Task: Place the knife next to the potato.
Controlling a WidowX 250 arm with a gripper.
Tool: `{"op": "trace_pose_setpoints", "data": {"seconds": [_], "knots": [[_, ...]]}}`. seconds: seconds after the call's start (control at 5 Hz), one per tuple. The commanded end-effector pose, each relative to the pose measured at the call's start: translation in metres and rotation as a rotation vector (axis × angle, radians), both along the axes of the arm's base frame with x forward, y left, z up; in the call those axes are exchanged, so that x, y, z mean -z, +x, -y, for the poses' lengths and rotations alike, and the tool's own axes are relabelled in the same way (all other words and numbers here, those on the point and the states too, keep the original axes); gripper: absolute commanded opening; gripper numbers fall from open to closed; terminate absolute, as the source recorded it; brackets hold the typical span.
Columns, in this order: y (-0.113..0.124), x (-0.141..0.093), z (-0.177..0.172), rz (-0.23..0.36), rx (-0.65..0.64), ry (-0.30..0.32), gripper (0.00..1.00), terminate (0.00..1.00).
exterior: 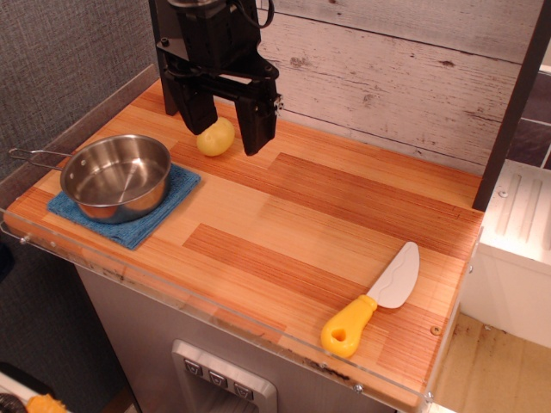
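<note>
- The wooden table (284, 215), striped in pale and reddish planks, fills the scene; a clear plastic strip edges its front, and a whitewashed plank wall (387, 60) rises behind it.
- The robot's black hand (225, 120) hangs over the table's far left corner, its two thick fingers (258, 116) pointing down and spread wide apart, gripping nothing.
- A blue cloth (129, 211) lies flat near the table's left edge.
- A steel pot (116, 176) sits upright on that cloth, its wire handle reaching out to the left past the cloth's edge; the bowl looks bare inside.
- The knife (374, 301) lies flat near the front right corner of the table, well apart from the hand. Its yellow-orange handle, with a hole near the end, points toward the front edge, and the short white blade angles away toward the right rear.
- The potato (215, 138), pale yellow and oval, rests on the table at the far left, seen between the two spread fingers, just behind the pot and cloth. Whether either finger touches it cannot be told.
</note>
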State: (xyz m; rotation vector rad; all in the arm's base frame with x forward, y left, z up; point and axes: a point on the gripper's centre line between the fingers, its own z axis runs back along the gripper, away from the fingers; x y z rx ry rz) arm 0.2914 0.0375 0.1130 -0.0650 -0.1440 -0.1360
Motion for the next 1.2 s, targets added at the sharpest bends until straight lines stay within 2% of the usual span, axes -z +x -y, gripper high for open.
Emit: {"op": "trace_pose_setpoints", "data": {"seconds": [0.0,0.2,0.6,0.8,1.0], "knots": [[0.0,0.0,0.0,0.0,0.0,0.0,1.0,0.0],[-0.004,0.005,0.024,-0.005,0.043,0.006,1.0,0.0],[-0.034,0.024,0.093,-0.055,0.147,-0.037,1.0,0.0],[-0.044,0.05,0.127,-0.062,0.095,-0.051,1.0,0.0],[-0.047,0.073,0.147,-0.073,0.104,-0.024,1.0,0.0]]}}
